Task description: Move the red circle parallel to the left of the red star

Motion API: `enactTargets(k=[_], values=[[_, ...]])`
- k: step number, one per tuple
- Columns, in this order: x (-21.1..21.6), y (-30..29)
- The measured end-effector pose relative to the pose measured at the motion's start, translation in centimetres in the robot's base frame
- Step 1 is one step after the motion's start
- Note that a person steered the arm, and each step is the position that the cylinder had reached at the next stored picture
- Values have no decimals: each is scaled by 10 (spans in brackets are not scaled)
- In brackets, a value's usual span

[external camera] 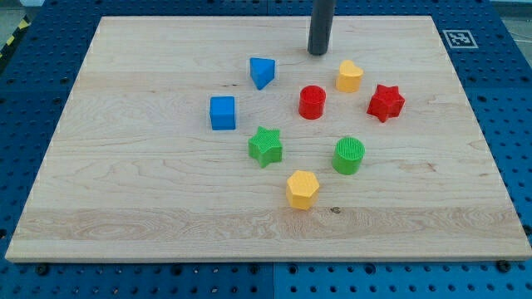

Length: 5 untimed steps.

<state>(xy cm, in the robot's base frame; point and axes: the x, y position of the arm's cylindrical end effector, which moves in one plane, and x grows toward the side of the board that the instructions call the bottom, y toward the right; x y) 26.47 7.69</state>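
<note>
Currently our tip (318, 52) sits near the bench's (125, 208) top edge, above the red circle (312, 102) and beside the yellow heart (349, 76); we carry no hand, just a bare rod touching nothing. Red circle lies mid-bench, already left of the red star (386, 102) and roughly level. We judge this the approach step; next needs only a slight nudge, avoiding the heart.

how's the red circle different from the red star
The red circle is a round cylinder; the red star has points. The red circle sits nearer the board's middle, below my tip; the red star lies further to the view's right. Both are red, level with each other.
</note>
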Motion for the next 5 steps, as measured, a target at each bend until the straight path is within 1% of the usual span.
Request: enactTargets(k=[1,2,4,5], values=[[-19,-12],[2,-15],[70,-15],[88,-15]])
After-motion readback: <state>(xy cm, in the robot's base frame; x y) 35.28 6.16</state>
